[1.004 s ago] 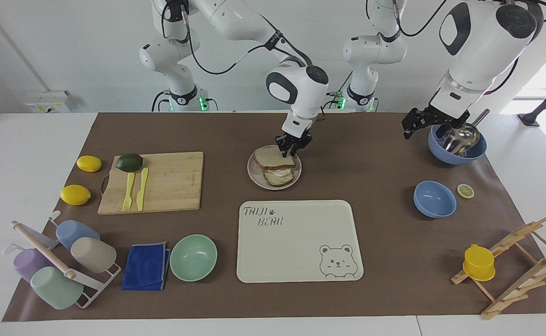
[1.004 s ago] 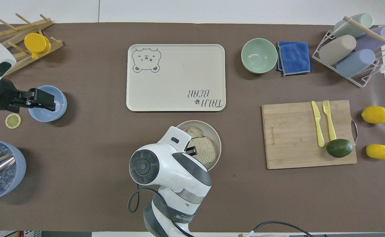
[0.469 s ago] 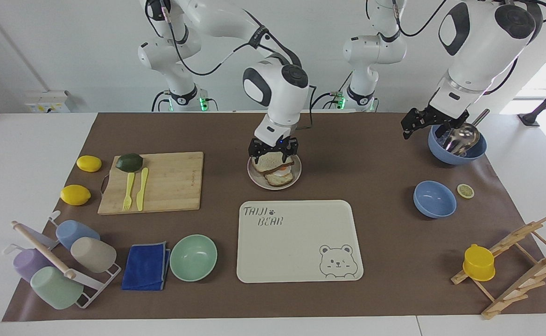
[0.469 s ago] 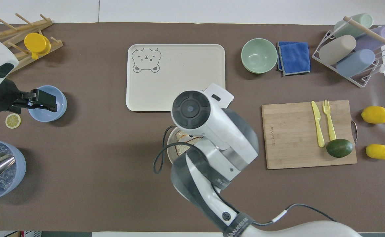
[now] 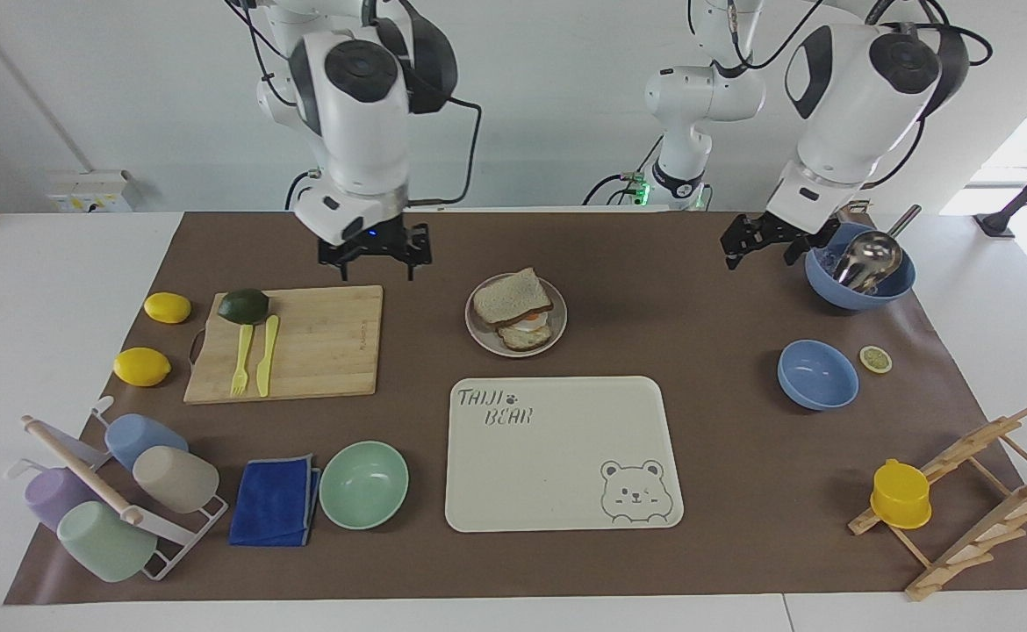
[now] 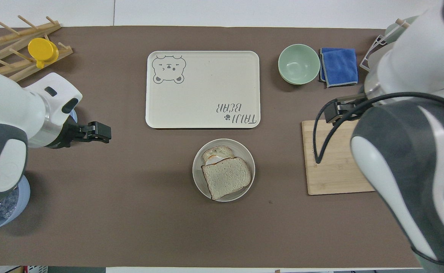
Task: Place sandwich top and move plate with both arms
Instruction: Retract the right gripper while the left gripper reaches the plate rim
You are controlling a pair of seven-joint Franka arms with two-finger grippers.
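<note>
Now the sandwich top lies on the egg toast, on the plate. It sits a bit askew, so the egg end of the toast peeks out from under it on the side away from the robots. So the first part of the job looks done: the bread is on.

The plate rests on the brown mat of the desk, just nearer to the robots than the big bear tray. Nothing is touching the plate. It has not been picked up, so moving it is the part that is left.

The right gripper is up in the air over the edge of the wooden cutting board, well apart from the plate. Its fingers are spread apart and hold nothing.

The left gripper hangs over the mat just beside the blue bowl with the metal scoop, at the left arm's end of the desk. Its fingers are spread apart too, and it holds nothing.

I think the left arm alone must next come in to the plate, grab its rim, and lift it. It should lift evenly, or the loose bread on top could slide off.
</note>
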